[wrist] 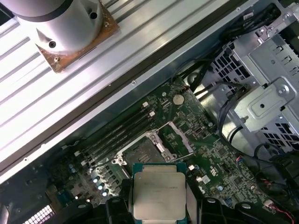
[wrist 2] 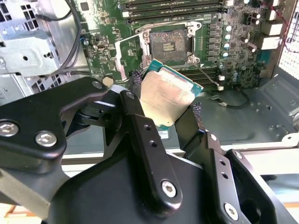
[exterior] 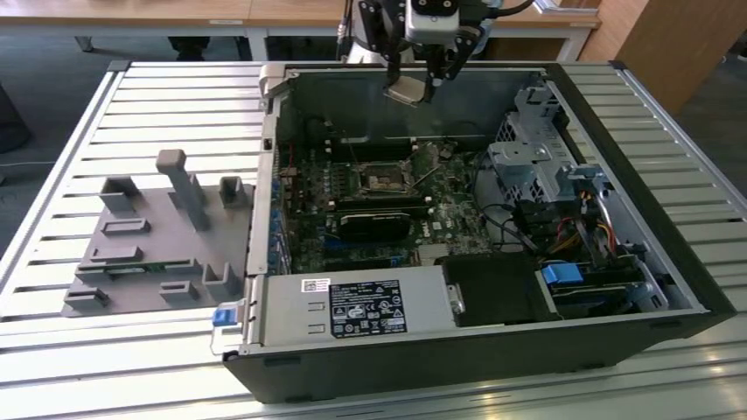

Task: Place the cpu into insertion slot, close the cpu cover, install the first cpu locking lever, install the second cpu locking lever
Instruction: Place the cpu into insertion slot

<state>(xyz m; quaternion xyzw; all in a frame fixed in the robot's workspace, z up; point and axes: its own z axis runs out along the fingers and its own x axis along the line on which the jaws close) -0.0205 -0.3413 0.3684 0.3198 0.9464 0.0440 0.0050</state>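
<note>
Step one, cpu placement: gripper [exterior: 414, 83] grasps the tilted cpu [wrist 2: 164, 99] high over the case's [exterior: 467, 372] far side; slot [wrist 2: 169, 45] lies uncovered, apart. Seating calls for levelling and squaring.

Robotics lab or workshop: an opened desktop computer [exterior: 467, 359] lies on its side on a slatted aluminium bench [exterior: 175, 96], its green motherboard [exterior: 456, 197] exposed. In the first wrist view, the robot arm's base [wrist: 65, 23] stands on the same bench. A grey parts fixture [exterior: 152, 254] sits beside the computer, and wooden desks [exterior: 175, 10] stand behind.
</note>
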